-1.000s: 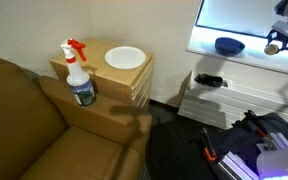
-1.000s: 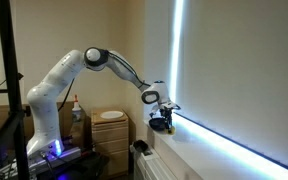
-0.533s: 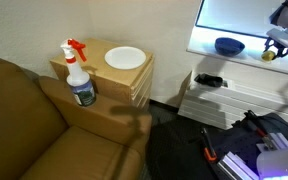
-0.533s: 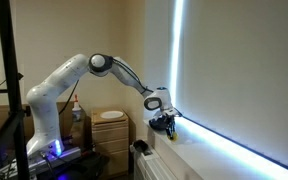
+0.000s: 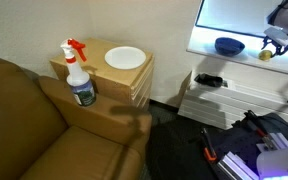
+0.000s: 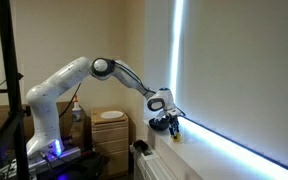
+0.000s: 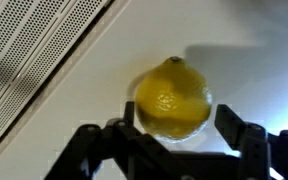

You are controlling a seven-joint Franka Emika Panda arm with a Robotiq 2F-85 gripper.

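Hand: the hand [image 7: 178, 117] hangs low over the white windowsill [image 5: 246, 59] at the far right. Its fingers are mostly open, one on each side of the lemon [image 7: 172, 98], and a sliver of sill shows beside the peel, so it seems to grip nothing.
Sofa: one brown sofa [image 5: 24, 125], near left.
Spray bottle: one spray bottle [image 5: 79, 75] with a red trigger, upright on the sofa's armrest, in front of the tan box [image 5: 139, 82].
Plate: one white plate [image 5: 125, 57], on the tan box to the right of the bottle.
Bowl: one blue bowl [image 5: 229, 45] on the sill, left of the lemon and apart from it.
Lemon: one, yellow, resting on the sill right under the hand.
Handling: probably light and firm. The waxy rind is a bit slippery, and being round it may roll if nudged.
Where to hold: across the widest middle, a finger on each flank, with gentle pressure.
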